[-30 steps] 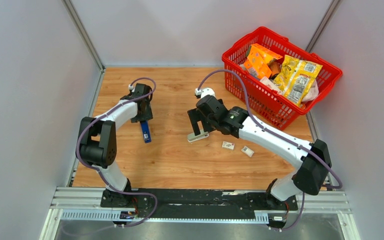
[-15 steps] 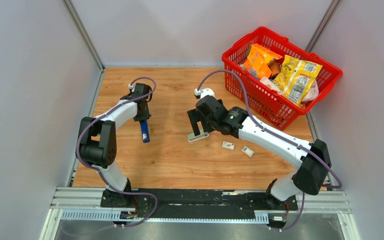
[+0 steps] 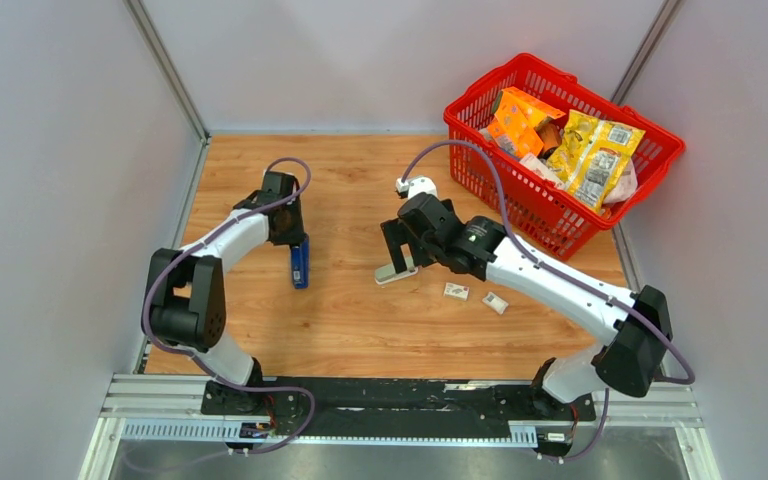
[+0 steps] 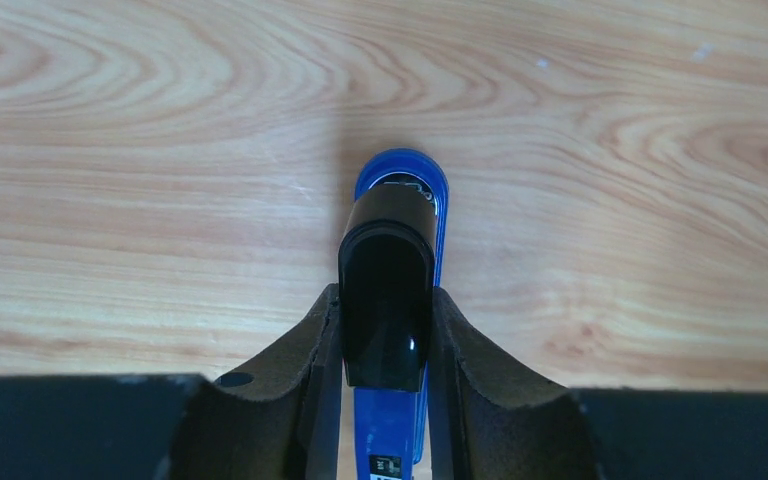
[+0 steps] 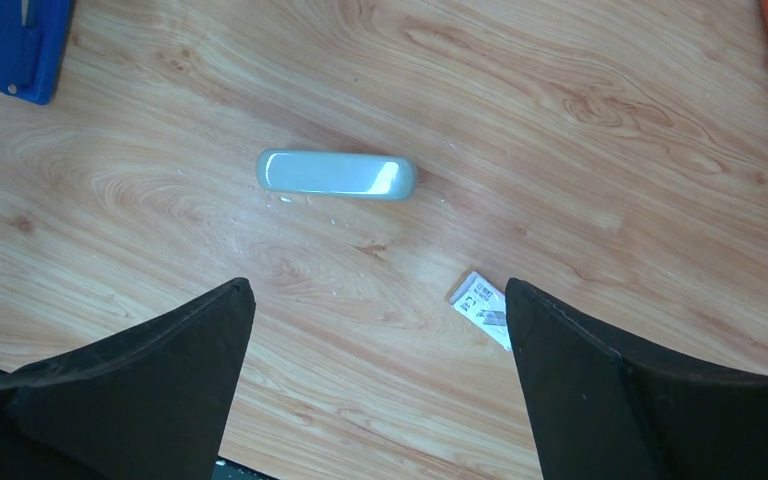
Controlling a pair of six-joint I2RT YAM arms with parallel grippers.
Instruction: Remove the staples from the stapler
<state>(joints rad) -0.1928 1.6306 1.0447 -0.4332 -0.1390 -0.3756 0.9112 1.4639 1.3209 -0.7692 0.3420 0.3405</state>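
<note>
A blue stapler with a black top (image 4: 390, 435) sits between my left gripper's (image 4: 385, 300) fingers, which are shut on its sides; its rounded front end points away over the wood. In the top view the left gripper (image 3: 295, 243) holds this stapler (image 3: 300, 268) low at the table's left middle. A pale grey-green stapler (image 5: 337, 174) lies flat on the wood ahead of my right gripper (image 5: 378, 290), which is open, empty and above the table. In the top view the right gripper (image 3: 393, 250) hovers just behind it (image 3: 397, 272). A few tiny pale specks lie by it; I see no clear staple strips.
Two small white printed boxes (image 3: 456, 291) (image 3: 495, 302) lie right of the pale stapler; one shows by my right finger (image 5: 482, 308). A red basket (image 3: 480, 170) full of packets stands at the back right. Grey walls close in the sides and back.
My left gripper has shifted the blue stapler a little to the right. My right arm has drifted slightly right; the pale stapler has stayed put.
</note>
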